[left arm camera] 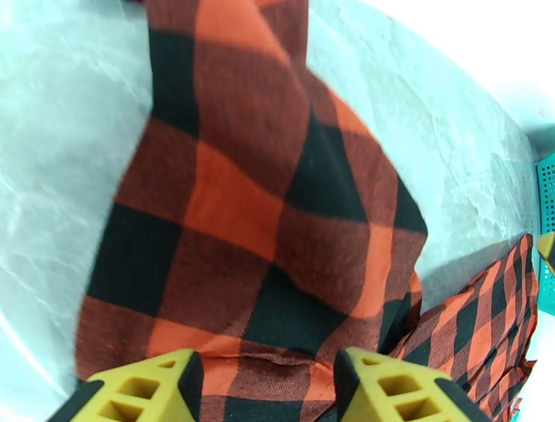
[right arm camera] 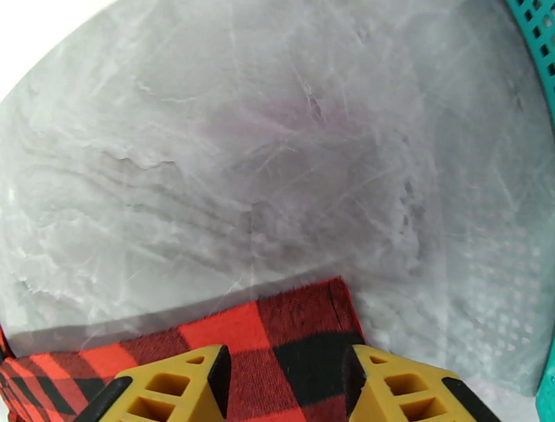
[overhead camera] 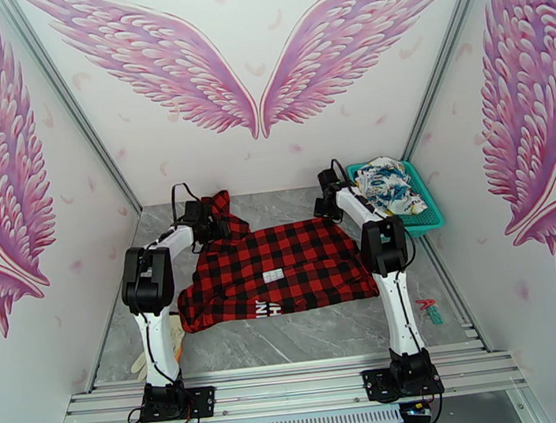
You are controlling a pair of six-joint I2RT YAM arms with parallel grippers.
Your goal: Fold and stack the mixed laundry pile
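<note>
Marble table [overhead camera: 291, 336], teal basket [overhead camera: 431, 221] with white printed garment [overhead camera: 386, 185] inside

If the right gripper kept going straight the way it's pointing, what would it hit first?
The red-and-black shirt lying between the right gripper's fingers; past its edge, probably the bare grey table, though depth is unclear.
</note>
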